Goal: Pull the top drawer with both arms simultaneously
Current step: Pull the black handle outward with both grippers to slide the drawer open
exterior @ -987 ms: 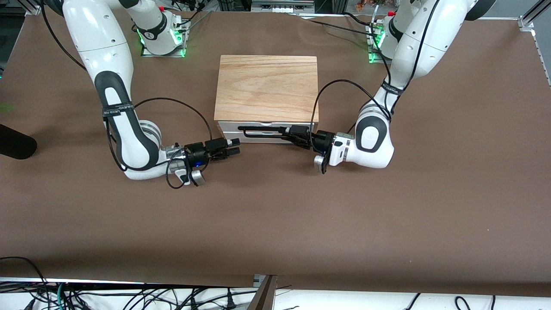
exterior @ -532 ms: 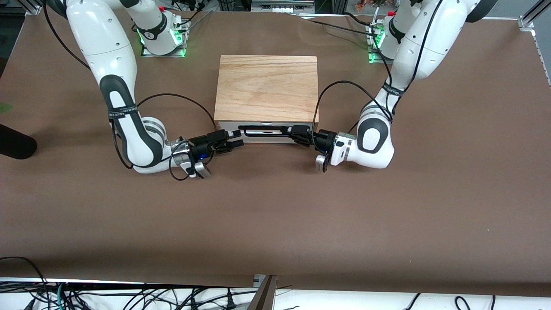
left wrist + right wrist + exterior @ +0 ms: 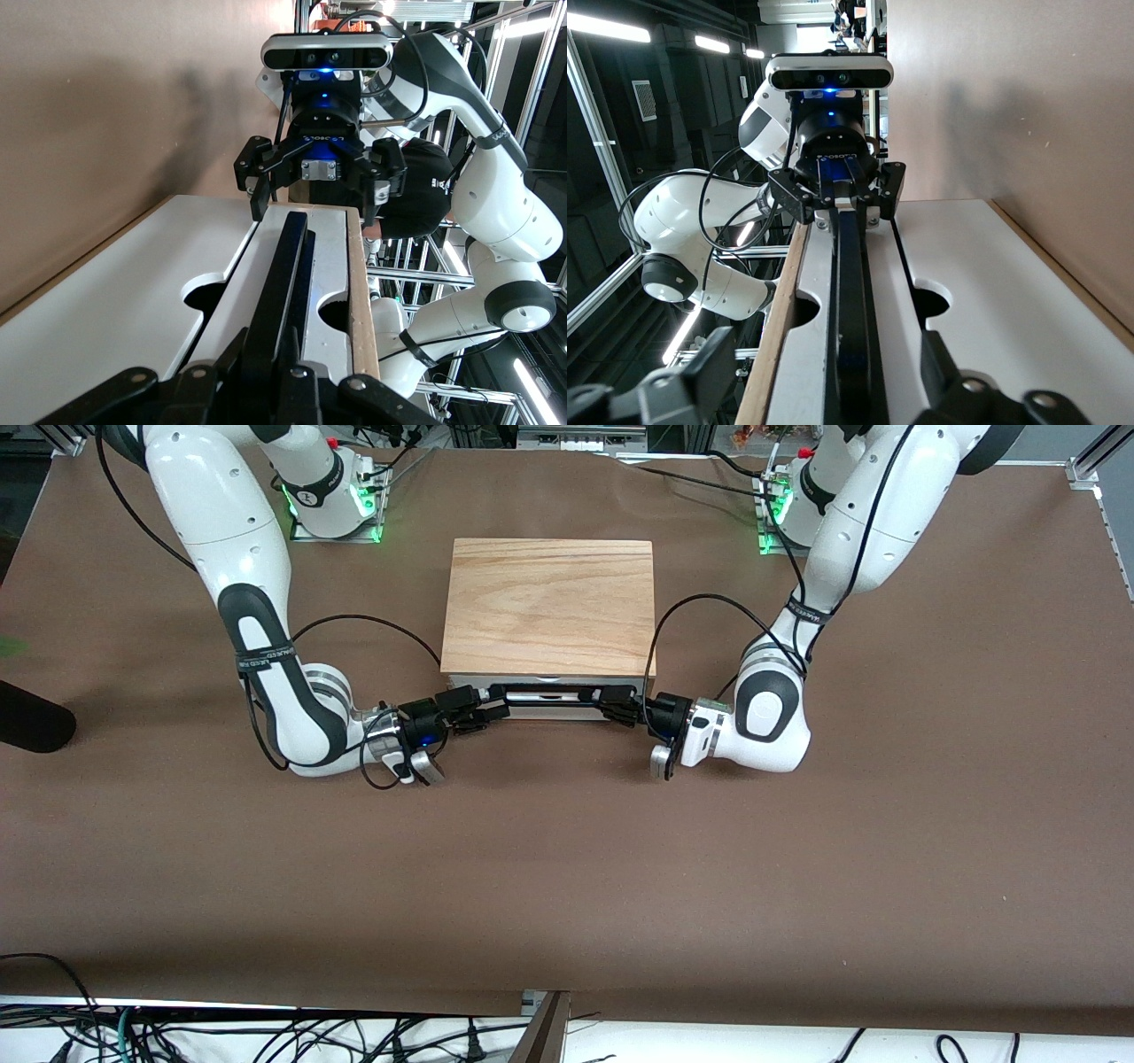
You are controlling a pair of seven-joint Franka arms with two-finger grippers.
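Observation:
The top drawer (image 3: pixel 549 708) has a white front and sits closed under the box's wood-grain top (image 3: pixel 549 602); its inside is hidden. Its long black bar handle (image 3: pixel 549 691) runs across the front. My left gripper (image 3: pixel 611 710) is shut on the handle at the end toward the left arm; the left wrist view shows its fingers (image 3: pixel 242 341) pinching the bar (image 3: pixel 283 257). My right gripper (image 3: pixel 485 710) is open at the handle's other end. In the right wrist view its fingers (image 3: pixel 712 354) stand wide on either side of the bar (image 3: pixel 850 292).
The box stands in the middle of the brown table (image 3: pixel 567 868). Both arm bases with green lights (image 3: pixel 337 509) are at the table's edge farthest from the front camera. A black object (image 3: pixel 31 726) lies at the right arm's end. Loose cables (image 3: pixel 266 1036) hang along the near edge.
My right gripper has moved a short way to the handle's end and now straddles it. My left gripper has stayed on the handle. The drawer has not moved.

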